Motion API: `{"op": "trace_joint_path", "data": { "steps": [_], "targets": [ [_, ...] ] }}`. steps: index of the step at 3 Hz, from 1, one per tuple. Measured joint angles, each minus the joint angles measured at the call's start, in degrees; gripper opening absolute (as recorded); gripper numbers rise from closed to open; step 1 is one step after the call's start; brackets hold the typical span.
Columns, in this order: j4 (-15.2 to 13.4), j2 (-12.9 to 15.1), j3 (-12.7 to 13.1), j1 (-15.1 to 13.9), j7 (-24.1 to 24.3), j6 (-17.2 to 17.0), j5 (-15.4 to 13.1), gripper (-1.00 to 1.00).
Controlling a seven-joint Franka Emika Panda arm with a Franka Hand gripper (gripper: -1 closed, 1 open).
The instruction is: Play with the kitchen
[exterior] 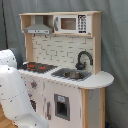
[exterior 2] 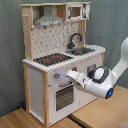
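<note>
The kitchen is a tall white and light-wood toy unit, seen in both exterior views. Its black hob has red rings, and beside it sit a grey sink and a black tap. In the second exterior view my gripper reaches in from the right and sits against the front panel. It is just right of a round knob and above the oven door. In the first exterior view the white arm hides the gripper.
A hood and a microwave panel sit on the top shelf. A rounded counter end sticks out past the sink. Grey curtain hangs behind the unit, and the floor is wood.
</note>
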Motion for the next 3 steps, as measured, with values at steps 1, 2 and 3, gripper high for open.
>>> {"op": "trace_joint_path", "data": {
  "steps": [1,2,3],
  "targets": [
    [0.1,0.4,0.1,1.8,-5.6,-2.4,0.3,1.0],
    [0.3,2.1,0.1,3.2,-10.9,-5.3,0.3,1.0],
    [0.3,4.8,0.1,4.7,-16.5,-8.5,0.2,1.0]
  ]
}}
